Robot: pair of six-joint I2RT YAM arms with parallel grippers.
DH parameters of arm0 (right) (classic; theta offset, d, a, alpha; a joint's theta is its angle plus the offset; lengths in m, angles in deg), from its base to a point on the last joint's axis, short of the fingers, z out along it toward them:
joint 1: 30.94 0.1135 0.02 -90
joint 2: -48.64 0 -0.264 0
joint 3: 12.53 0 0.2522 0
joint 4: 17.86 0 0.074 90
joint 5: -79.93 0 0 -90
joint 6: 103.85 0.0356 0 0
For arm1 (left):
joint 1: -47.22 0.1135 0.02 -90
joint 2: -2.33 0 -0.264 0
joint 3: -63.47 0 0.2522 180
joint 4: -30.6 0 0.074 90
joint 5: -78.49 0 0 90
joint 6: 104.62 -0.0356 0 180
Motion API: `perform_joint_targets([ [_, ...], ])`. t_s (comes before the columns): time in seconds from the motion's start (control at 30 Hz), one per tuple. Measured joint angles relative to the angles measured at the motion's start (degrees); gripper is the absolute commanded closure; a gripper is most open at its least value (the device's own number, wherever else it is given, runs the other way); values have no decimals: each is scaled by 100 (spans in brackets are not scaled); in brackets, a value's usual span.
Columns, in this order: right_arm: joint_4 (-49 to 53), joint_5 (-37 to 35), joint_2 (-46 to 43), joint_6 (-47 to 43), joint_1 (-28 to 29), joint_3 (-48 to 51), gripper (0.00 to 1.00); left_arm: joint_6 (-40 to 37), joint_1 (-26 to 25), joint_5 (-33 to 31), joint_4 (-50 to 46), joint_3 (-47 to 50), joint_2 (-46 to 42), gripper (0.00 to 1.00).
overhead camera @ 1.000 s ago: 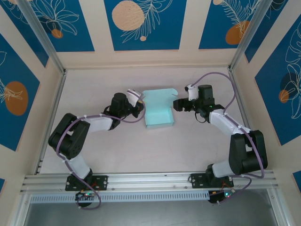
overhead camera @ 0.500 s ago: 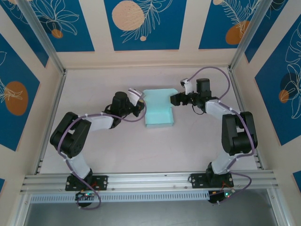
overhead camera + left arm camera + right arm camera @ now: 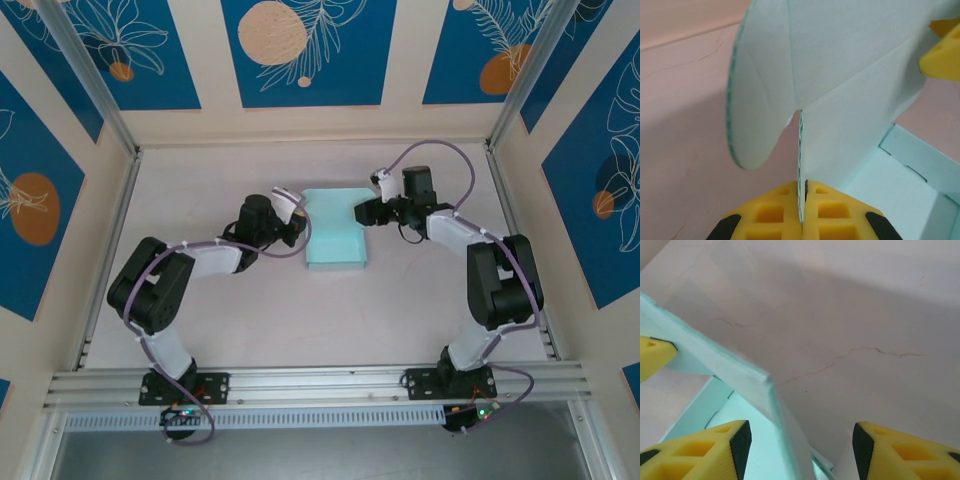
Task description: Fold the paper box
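paper box (image 3: 335, 238) sits at frame centre. left gripper (image 3: 298, 225) clamped on its left flap; right gripper (image 3: 363, 212) spread wide at its upper-right corner.

No text, label, brand, number or sign can be read anywhere in these three views.

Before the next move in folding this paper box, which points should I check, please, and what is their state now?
1. Left end effector shut on an edge of the paper box: ok.
2. Right end effector open, astride one box wall: ok.
3. Both end effectors on opposite sides of the box, apart from each other: ok.
4. Box closed on top: not ok, it is open.
5. Box base flat on the table: cannot tell.
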Motion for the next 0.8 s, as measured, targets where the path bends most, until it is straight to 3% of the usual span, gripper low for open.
perform_joint_targets([
  [0.27,98,-1161,-81,216,450,48,63,352,-13,-334,26,63,0,100],
  [0.57,203,-2872,-81,710,1349,48,61,1237,-323,-1497,717,494,-4,100],
  [0.8,479,-3694,-81,1233,1746,-33,62,1421,-452,-1950,870,584,-4,100],
])
